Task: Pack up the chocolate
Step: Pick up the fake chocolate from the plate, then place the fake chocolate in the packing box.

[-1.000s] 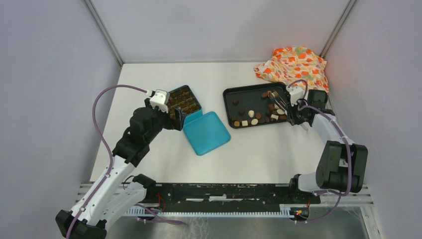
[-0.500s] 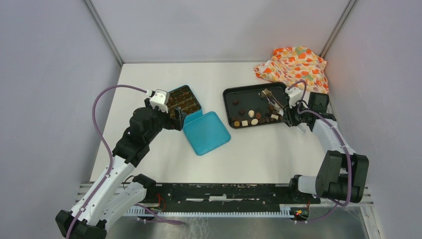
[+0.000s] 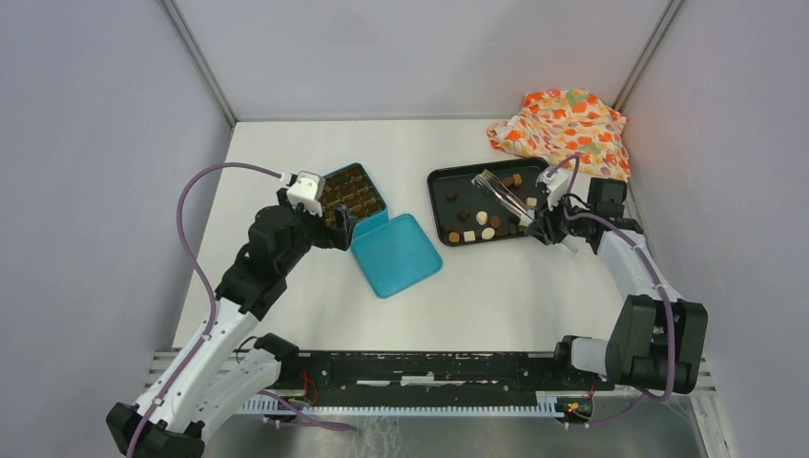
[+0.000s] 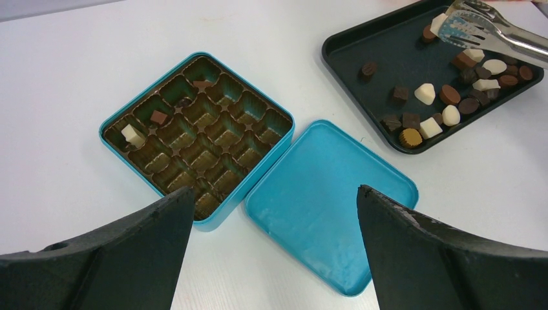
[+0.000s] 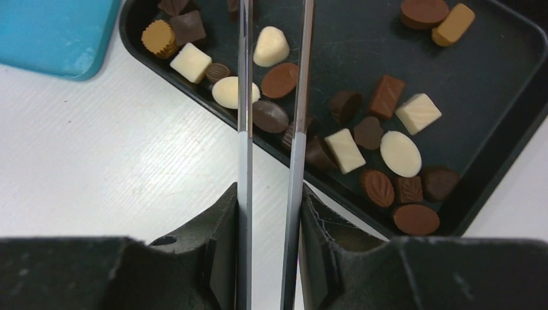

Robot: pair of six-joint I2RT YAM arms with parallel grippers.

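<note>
reaches out from the near-left base with the left arm (image 3: 224, 305), lower link slanting up and right, elbow folded, wrist tipped downward. holds the left tool (image 4: 268, 194) spread wide, dark fingers (image 4: 123, 258) splayed to the two lower corners of the wrist view, gripping nothing. rises from the near-right base with the right arm (image 3: 630, 262), runs up along the right side, then turns left at the wrist. clamps the right tool (image 5: 268, 210) partway closed on the metal tongs (image 5: 244, 97), one finger pressed against the outside of each handle.
</note>
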